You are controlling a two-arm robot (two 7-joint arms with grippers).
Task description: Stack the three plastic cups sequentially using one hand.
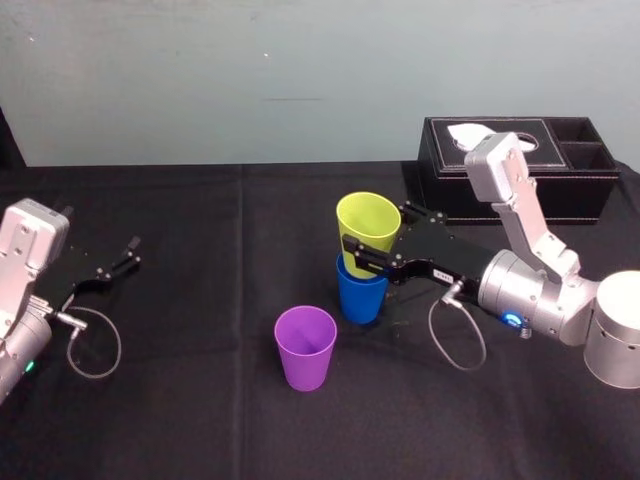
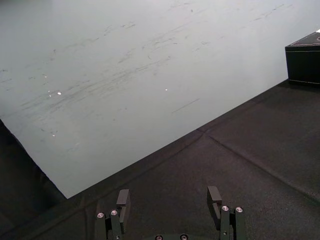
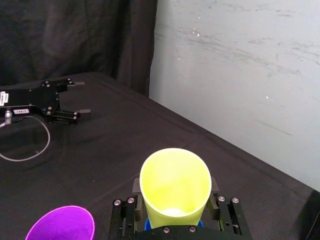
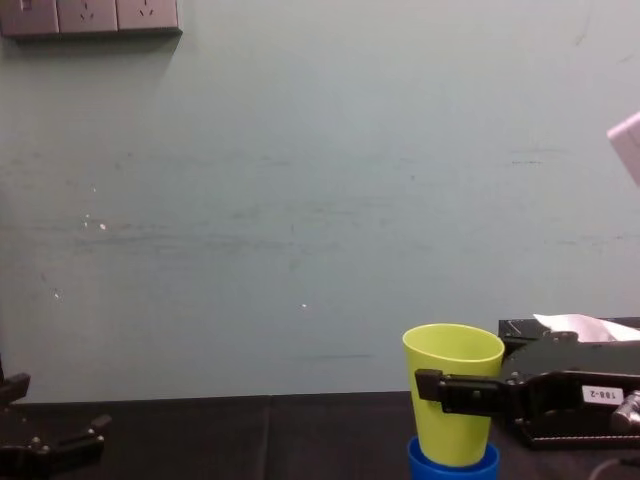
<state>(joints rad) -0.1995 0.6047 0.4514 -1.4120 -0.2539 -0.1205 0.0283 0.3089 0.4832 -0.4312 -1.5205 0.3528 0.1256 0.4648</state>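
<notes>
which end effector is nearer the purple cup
Right. The right end effector, gripping the yellow-green cup, is just behind the purple cup; the left end effector is far left.

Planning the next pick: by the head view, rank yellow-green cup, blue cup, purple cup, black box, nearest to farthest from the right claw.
1. yellow-green cup, held in the right claw
2. blue cup, just beneath it
3. purple cup, front left
4. black box, back right

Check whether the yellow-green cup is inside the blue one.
Partly: the yellow-green cup sits bottom-first in the blue cup, right gripper holding it.
</notes>
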